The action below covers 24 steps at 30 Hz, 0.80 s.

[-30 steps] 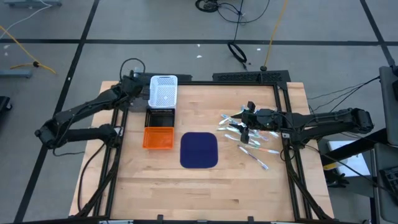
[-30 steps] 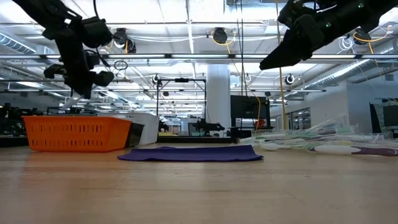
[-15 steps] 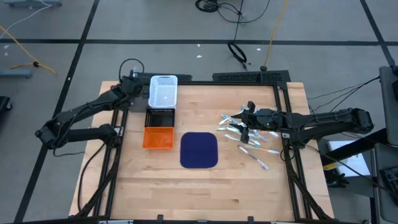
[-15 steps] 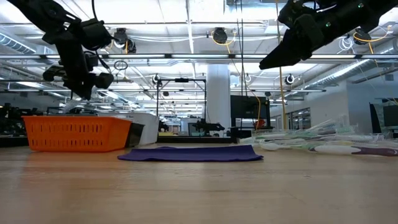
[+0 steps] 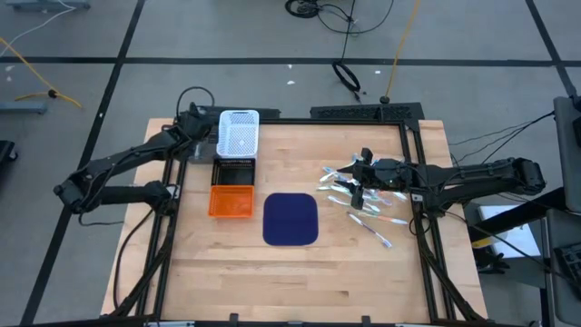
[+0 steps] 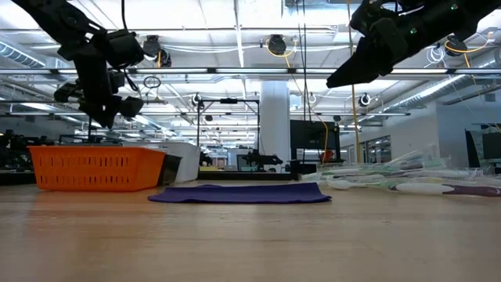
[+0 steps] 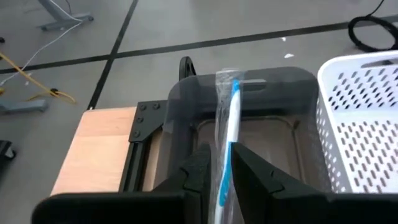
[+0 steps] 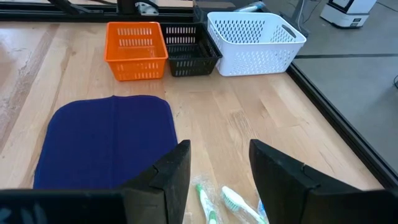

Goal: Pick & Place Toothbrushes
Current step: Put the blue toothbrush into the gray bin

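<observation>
1. High view: my left gripper (image 5: 201, 127) hangs at the far left corner of the tabletop (image 5: 300, 272), just beside the white basket (image 5: 239, 133). My right gripper (image 5: 357, 174) hovers over the pile of toothbrushes (image 5: 363, 200) scattered on the right side. The black basket (image 5: 234, 171) and orange basket (image 5: 231, 202) sit in a row with the white one, and the blue mat (image 5: 290, 219) lies bare between them and the pile. Most of the brushes seem yet to be moved, so I judge the job far from finished.

2. Low view: the left gripper (image 6: 106, 94) is up in the air above the orange basket (image 6: 95, 168); the right gripper (image 6: 344, 77) is also raised, above the toothbrushes (image 6: 407, 182) lying on the wood. Whatever the baskets hold is hidden from here.

3. Left wrist view: my left fingers (image 7: 252, 169) stand narrow around one wrapped toothbrush (image 7: 227, 130) with a blue streak, held upright. It pokes up over a grey bin (image 7: 249, 118) that sits next to the white basket (image 7: 364, 118). I cannot tell whether the pinch is firm or slackening. This one is close to drop-off, I reckon.

4. Right wrist view: my right fingers (image 8: 283, 171) are spread wide and empty, with a couple of toothbrushes (image 8: 233, 202) just below them. The orange basket (image 8: 135, 50) looks empty; the black basket (image 8: 194, 51) and white basket (image 8: 255, 40) show no brushes that I can make out.
</observation>
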Available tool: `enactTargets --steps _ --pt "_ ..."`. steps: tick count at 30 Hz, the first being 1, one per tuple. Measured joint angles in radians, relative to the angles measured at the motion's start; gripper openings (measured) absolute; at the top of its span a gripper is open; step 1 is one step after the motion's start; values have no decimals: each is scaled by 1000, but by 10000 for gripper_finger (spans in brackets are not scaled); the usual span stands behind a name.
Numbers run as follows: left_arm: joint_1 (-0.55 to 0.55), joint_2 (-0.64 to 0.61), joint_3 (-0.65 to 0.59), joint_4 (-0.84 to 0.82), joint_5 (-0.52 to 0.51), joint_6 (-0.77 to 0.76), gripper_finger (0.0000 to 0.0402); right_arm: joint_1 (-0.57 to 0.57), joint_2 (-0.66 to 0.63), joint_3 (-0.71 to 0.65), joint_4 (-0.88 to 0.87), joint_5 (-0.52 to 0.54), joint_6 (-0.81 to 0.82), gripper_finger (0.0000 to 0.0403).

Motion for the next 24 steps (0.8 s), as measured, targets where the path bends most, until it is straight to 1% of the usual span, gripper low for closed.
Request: enactTargets --steps 2,4,5,7,11,14,17,24 --pt "-2 -11 0 6 15 -9 65 0 0 0 -5 0 0 155" --pt "-6 -27 0 13 58 1 65 0 0 0 -15 0 0 155" --pt "-8 -36 0 23 100 20 65 0 0 0 -24 1 0 155" --pt "-15 -53 0 63 216 71 65 -2 0 0 -51 15 0 155" --pt "-44 -83 1 151 465 132 65 -7 0 0 -113 102 31 155" --pt "-80 -90 1 228 580 134 65 -28 0 0 -161 136 76 155" --pt "-132 -90 1 297 626 135 65 -57 0 0 -217 137 120 155" --pt "-264 -90 1 375 630 137 65 -123 0 0 -380 133 270 155"
